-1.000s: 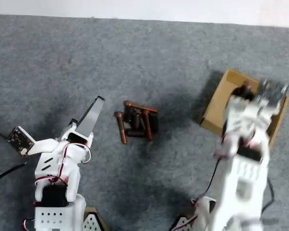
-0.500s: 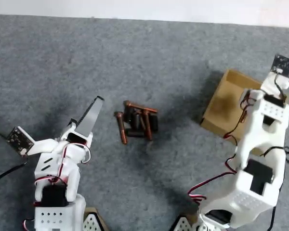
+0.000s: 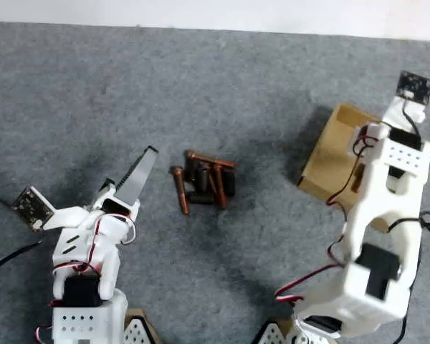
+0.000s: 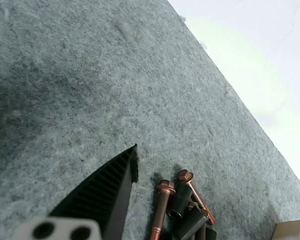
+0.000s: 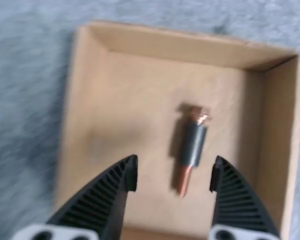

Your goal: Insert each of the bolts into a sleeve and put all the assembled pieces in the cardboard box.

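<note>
An assembled piece [image 5: 192,147], a copper bolt in a dark sleeve, lies on the floor of the cardboard box [image 5: 190,42]. My right gripper [image 5: 173,172] hangs open above it, holding nothing. In the high view the right arm [image 3: 387,186] covers much of the box [image 3: 333,147]. A pile of loose copper bolts and dark sleeves [image 3: 204,183] lies mid-table. My left gripper [image 3: 147,152] is open and empty, its tip just left of the pile. In the left wrist view its black tip [image 4: 135,152] points near a bolt [image 4: 161,205] and a sleeve [image 4: 179,202].
Everything rests on a grey felt mat [image 3: 222,86]. A pale surface [image 3: 201,11] borders its far edge. Open mat lies between the pile and the box, and all along the far side.
The right arm has swung and come down over the box, its wrist camera ending at the far right. The left arm and the pile have stayed put.
</note>
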You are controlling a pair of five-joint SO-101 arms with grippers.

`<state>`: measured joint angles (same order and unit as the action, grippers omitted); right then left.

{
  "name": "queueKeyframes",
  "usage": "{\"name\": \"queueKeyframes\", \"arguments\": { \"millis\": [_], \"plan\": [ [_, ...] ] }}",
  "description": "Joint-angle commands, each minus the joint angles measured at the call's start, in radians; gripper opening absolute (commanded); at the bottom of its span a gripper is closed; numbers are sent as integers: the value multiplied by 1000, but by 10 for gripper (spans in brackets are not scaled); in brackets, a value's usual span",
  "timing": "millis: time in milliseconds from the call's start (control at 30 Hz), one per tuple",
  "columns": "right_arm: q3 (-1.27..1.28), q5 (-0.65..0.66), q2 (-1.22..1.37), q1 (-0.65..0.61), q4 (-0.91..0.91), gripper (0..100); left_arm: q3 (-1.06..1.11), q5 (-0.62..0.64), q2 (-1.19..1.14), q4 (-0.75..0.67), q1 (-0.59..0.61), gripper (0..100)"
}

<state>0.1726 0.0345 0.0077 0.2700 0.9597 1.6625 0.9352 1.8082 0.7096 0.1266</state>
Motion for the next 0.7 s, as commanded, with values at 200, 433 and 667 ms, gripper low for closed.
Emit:
{"name": "queueKeyframes", "arguments": {
  "millis": [200, 433, 667],
  "plan": [
    [486, -69, -555, -268, -104, 210, -5, -6, 5, -23, 5, 587],
    [1090, -63, -952, -401, -470, 210, -2, -6, 5, -20, 5, 587],
    [1483, -63, -1239, -410, -642, 210, 19, -6, 5, -23, -5, 587]
  ]
}}
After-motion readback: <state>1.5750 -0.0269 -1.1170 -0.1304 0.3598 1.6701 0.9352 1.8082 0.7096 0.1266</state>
